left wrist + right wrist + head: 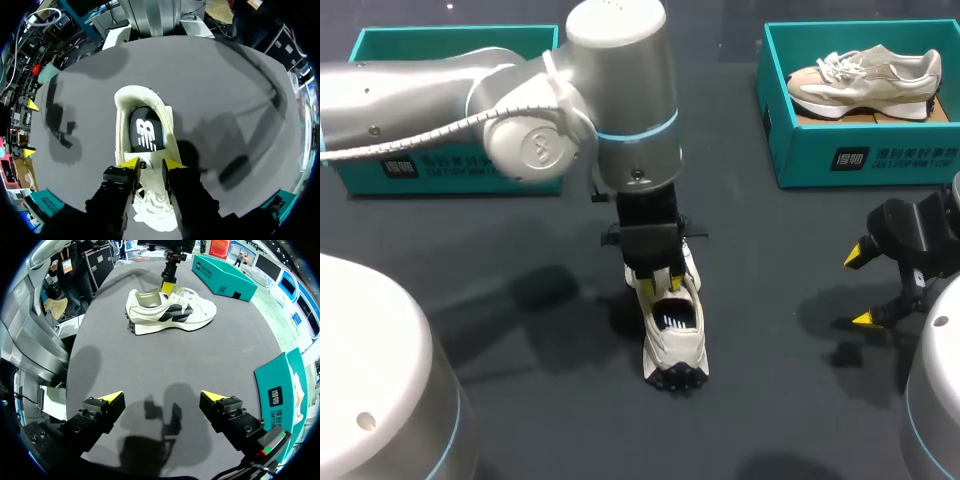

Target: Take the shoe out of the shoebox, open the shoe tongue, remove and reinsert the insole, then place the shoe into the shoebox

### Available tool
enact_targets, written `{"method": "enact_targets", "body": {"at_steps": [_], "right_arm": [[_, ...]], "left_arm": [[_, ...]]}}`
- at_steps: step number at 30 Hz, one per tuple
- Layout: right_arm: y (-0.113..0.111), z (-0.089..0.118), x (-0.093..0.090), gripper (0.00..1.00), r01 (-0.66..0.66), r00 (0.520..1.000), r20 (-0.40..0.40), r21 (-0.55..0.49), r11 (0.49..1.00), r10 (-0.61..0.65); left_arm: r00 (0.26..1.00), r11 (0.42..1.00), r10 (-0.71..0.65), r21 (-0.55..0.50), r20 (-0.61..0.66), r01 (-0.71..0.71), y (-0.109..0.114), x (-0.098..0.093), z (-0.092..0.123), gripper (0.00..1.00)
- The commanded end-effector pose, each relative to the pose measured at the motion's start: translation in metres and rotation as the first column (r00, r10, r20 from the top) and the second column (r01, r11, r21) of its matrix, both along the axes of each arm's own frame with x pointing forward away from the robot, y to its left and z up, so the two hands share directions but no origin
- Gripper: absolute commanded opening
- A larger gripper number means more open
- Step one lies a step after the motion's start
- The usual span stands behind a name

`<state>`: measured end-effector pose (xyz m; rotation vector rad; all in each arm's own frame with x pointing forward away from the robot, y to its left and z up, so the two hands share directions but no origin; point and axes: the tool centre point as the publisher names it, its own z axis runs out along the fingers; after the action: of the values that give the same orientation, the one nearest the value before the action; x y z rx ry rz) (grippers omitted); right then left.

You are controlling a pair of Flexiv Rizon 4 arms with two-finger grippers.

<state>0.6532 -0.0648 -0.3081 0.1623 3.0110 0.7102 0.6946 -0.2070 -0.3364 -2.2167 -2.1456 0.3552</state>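
Note:
A white shoe [675, 335] with black side panels stands on the dark table near the middle, its heel toward the table's front edge. Its black insole [145, 132] with a white logo lies inside the opening. My left gripper [662, 285] comes down from above onto the shoe's lace end. In the left wrist view the left gripper [151, 163] is shut on the white tongue [150, 172], with the laces bunched below. From the right wrist view the shoe [170, 315] lies well ahead of my right gripper [161, 397]. The right gripper [863, 287] hangs open and empty at the right.
A teal shoebox [850, 155] at the back right holds a second beige shoe [865, 80]. Another teal shoebox [450, 35] stands at the back left, partly hidden by my left arm. Bare table lies between the shoe and my right gripper.

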Motion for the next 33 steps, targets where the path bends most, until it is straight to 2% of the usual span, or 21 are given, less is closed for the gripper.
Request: {"method": "enact_targets", "body": {"at_steps": [1, 10, 17, 18, 19, 20, 21, 22, 26, 33], "right_arm": [[0.0, 0.0, -0.002, 1.0, 0.002, 1.0, 0.002, -0.003, 1.0, -0.002], [0.0, 0.0, -0.002, 1.0, 0.002, 1.0, 0.002, -0.003, 1.0, -0.002], [0.0, 0.0, -0.002, 1.0, 0.002, 1.0, 0.002, -0.003, 1.0, -0.002], [0.0, 0.0, -0.002, 1.0, 0.002, 1.0, 0.002, -0.003, 1.0, -0.002], [0.0, 0.0, -0.002, 1.0, 0.002, 1.0, 0.002, -0.003, 1.0, -0.002], [0.0, 0.0, -0.002, 1.0, 0.002, 1.0, 0.002, -0.003, 1.0, -0.002], [0.0, 0.0, -0.002, 1.0, 0.002, 1.0, 0.002, -0.003, 1.0, -0.002], [0.0, 0.0, -0.002, 1.0, 0.002, 1.0, 0.002, -0.003, 1.0, -0.002], [0.0, 0.0, -0.002, 1.0, 0.002, 1.0, 0.002, -0.003, 1.0, -0.002], [0.0, 0.0, -0.002, 1.0, 0.002, 1.0, 0.002, -0.003, 1.0, -0.002]], "left_arm": [[1.0, 1.0, -0.003, 0.022, -0.003, 0.003, -0.016, -0.004, -0.017, 0.28], [0.998, 0.998, 0.022, -0.061, 0.057, -0.018, 0.001, -0.008, 0.03, 0.29], [0.987, 0.989, 0.15, -0.007, 0.065, -0.149, 0.006, -0.011, 0.067, 0.32], [0.983, 0.984, 0.177, 0.001, 0.055, -0.177, 0.008, -0.012, 0.071, 0.35], [0.98, 0.98, 0.194, 0.023, 0.041, -0.195, 0.009, -0.013, 0.074, 0.44], [0.972, 0.972, 0.232, 0.027, 0.041, -0.233, 0.011, -0.015, 0.076, 0.65], [0.966, 0.965, 0.257, 0.039, 0.03, -0.258, 0.012, -0.017, 0.079, 0.94], [0.961, 0.96, 0.276, 0.053, 0.013, -0.276, 0.013, -0.018, 0.081, 1.0], [0.954, 0.952, 0.3, 0.064, -0.024, -0.298, 0.015, -0.025, 0.092, 1.0], [0.954, 0.952, 0.3, 0.064, -0.024, -0.298, 0.015, -0.025, 0.092, 1.0]]}}
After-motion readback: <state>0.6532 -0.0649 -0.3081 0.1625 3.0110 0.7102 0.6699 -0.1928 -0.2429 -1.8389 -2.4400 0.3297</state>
